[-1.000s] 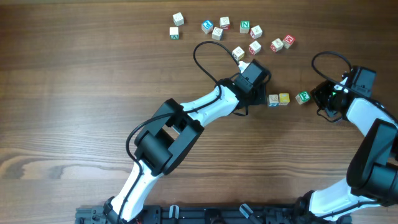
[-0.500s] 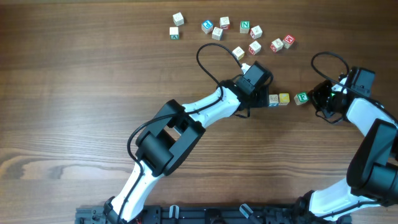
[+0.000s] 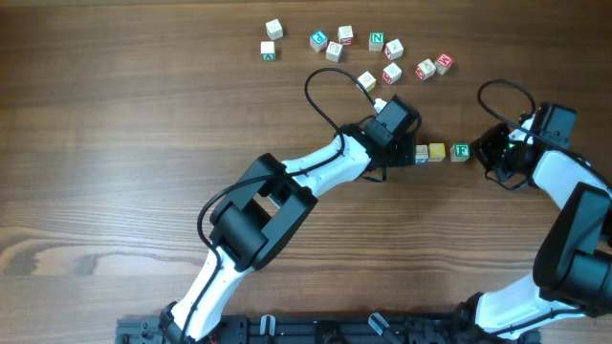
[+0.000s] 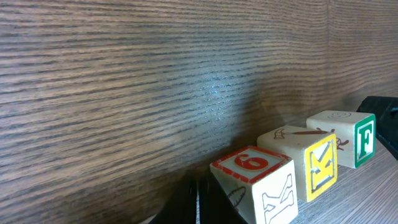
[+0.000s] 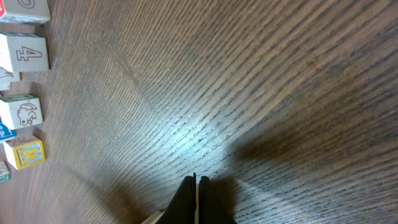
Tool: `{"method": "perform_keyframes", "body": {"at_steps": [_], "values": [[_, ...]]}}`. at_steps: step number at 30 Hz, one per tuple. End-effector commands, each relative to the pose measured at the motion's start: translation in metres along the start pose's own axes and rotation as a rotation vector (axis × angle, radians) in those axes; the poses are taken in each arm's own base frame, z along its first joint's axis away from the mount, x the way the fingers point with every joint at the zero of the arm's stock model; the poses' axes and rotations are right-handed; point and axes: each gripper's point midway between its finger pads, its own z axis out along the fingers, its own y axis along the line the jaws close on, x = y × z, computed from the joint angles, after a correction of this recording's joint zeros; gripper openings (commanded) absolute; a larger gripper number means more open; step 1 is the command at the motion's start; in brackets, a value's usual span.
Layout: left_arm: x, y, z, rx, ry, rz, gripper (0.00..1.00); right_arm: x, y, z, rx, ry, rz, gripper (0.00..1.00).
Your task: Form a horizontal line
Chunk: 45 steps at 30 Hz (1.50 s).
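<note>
Cubes form a short row on the worktop [image 3: 143, 143]: the pale cube [image 3: 422, 153] touches the yellow cube [image 3: 437, 151], and the green F cube [image 3: 461, 151] stands just beside that, slightly apart. Clenched on nothing, the left tool [image 4: 197, 186] sits just beside the pale cube's free end. The right tool [image 5: 196, 180], likewise clenched and empty, lies near the green F cube.
</note>
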Motion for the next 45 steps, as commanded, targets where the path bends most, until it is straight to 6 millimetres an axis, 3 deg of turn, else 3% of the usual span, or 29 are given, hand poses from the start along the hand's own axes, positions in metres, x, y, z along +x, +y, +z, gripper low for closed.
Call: {"method": "perform_keyframes", "body": {"at_steps": [1, 13, 29, 34, 41, 45], "values": [[0.017, 0.012, 0.016, -0.026, 0.046, 0.02, 0.09, 0.004, 0.008, 0.004, -0.039, 0.034, -0.026, 0.04], [0.016, 0.011, 0.016, -0.021, 0.041, 0.022, 0.09, 0.019, 0.007, 0.003, -0.041, 0.102, 0.056, 0.04], [0.016, 0.011, 0.016, -0.021, 0.04, 0.022, 0.09, 0.023, 0.001, 0.003, -0.009, 0.114, 0.195, 0.04], [0.016, 0.011, 0.016, -0.021, 0.04, 0.022, 0.09, 0.021, 0.016, 0.002, -0.093, 0.122, 0.096, 0.04], [0.014, 0.01, 0.016, -0.016, 0.035, 0.023, 0.09, 0.021, 0.017, 0.002, -0.097, 0.121, 0.091, 0.04], [0.012, 0.012, 0.016, -0.026, 0.026, 0.022, 0.09, -0.008, 0.029, 0.002, -0.139, -0.007, -0.075, 0.05]]}}
